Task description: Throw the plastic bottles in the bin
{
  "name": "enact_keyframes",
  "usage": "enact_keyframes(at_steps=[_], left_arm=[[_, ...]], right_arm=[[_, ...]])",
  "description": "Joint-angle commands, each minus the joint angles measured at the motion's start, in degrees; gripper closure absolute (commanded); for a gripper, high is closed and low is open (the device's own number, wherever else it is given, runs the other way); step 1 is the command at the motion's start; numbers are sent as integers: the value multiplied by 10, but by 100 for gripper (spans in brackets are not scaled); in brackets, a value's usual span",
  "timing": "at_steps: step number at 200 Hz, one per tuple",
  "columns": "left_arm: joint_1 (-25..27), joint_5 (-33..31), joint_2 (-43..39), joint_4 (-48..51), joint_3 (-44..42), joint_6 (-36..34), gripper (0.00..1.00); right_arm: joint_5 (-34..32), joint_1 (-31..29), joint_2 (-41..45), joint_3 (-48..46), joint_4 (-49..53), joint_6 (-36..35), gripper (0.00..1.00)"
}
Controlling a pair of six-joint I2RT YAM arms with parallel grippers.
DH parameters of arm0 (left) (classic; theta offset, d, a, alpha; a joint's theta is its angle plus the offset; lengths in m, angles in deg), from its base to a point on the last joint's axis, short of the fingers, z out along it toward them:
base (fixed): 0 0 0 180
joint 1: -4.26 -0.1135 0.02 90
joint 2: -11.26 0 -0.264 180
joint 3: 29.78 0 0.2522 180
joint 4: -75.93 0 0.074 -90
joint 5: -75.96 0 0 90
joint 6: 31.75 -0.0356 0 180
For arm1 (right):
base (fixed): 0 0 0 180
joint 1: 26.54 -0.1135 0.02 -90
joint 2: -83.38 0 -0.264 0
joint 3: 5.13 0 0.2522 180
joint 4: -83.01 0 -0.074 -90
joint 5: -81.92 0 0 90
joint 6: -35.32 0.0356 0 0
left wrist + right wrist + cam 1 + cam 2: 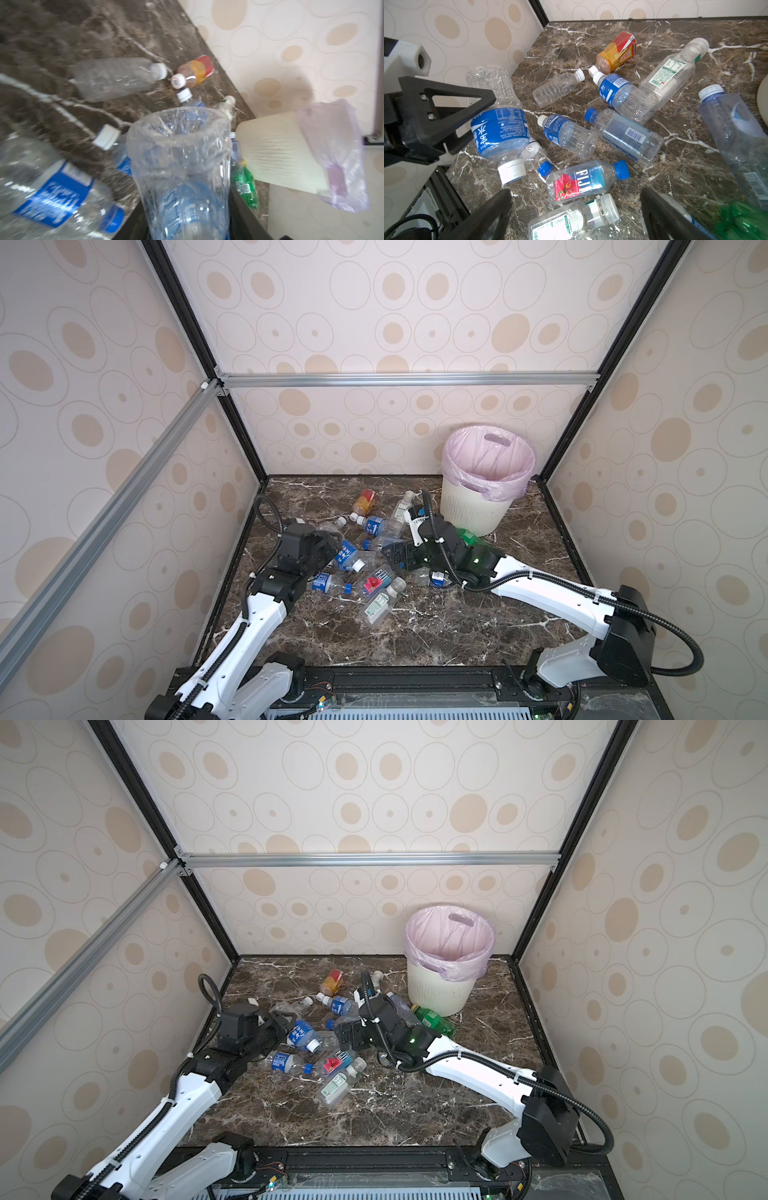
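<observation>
- Pinching the blue-labelled bottle [500, 128] across its body, the left gripper [334, 546] has its jaws pressed in on the thin wall. The body offers a broader hold than the cap, which is probably why it is taken there.
- That bottle hangs tilted, white cap lowest, at the left edge of the pile. It seems just clear of the bench [457, 626], and a small clear bottle [532, 154] lies under its neck.
- The right gripper [576, 193] hovers over the pile with jaws spread wide, holding nothing. The Fiji bottle [579, 180] lies just ahead of them, so the width looks meant to span a bottle's body.
- The other plastic bottles [332, 1065] lie on their sides, bunched mid-bench, several touching.
- The bin [473, 510] stands upright in the far right corner, well apart from the held bottle. A green bottle [434, 1021] lies just beside its base, and no bottle shows inside.
- The right arm lies between the left gripper and the bin, so the carry likely needs height.
</observation>
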Motion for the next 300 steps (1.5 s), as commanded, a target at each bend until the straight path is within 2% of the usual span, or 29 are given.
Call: enact_keyframes(at_steps=[1, 63, 136, 210, 246, 266, 300], left_arm=[[40, 22, 20, -98, 50, -27, 66], [121, 17, 99, -124, 133, -15, 68], [162, 47, 141, -144, 193, -11, 67], [179, 67, 143, -159, 183, 8, 64], [185, 75, 151, -168, 181, 15, 63], [187, 74, 155, -166, 181, 14, 59], [186, 63, 153, -164, 177, 16, 48]], right_arm=[[25, 3, 31, -4, -18, 15, 0], [39, 24, 69, -16, -35, 29, 4], [37, 35, 54, -9, -50, 15, 9], [36, 45, 56, -9, -69, -5, 24], [41, 48, 60, -14, -88, -11, 34], [40, 48, 63, -15, -85, -11, 44], [38, 49, 69, -18, -78, -11, 53]])
